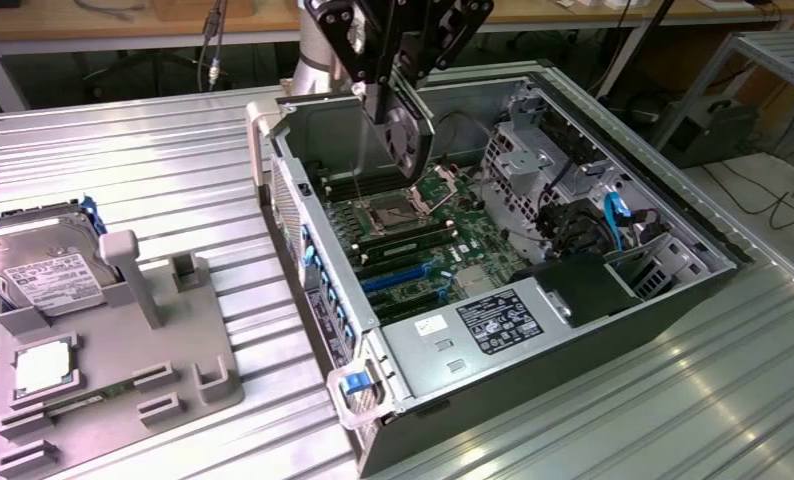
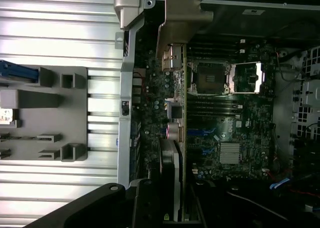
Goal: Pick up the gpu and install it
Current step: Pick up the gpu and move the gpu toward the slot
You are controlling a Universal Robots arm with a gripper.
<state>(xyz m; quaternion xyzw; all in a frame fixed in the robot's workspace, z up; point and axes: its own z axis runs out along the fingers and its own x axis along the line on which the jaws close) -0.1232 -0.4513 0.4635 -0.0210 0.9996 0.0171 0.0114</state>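
Observation:
The gpu [image 1: 405, 140] hangs upright over the open computer case [image 1: 637, 330], a thin card with a dark cooler face, above the motherboard [image 1: 417, 250] near the CPU socket. My gripper [image 1: 394, 92] is shut on the card's upper edge. In the wrist view the gpu [image 2: 178, 112] shows edge-on, with its silver end bracket [image 2: 176, 22] toward the case's rear wall and its connectors facing the board. The card is clear of the blue expansion slots [image 1: 400, 282] below it.
A grey holder tray [image 1: 130, 380] sits at the exterior view's left, carrying a silver hard drive [image 1: 37, 270] and a small square CPU chip [image 1: 44, 365]. Inside the case are a power supply [image 1: 491, 320], drive cages [image 1: 531, 150] and loose cables [image 1: 611, 225].

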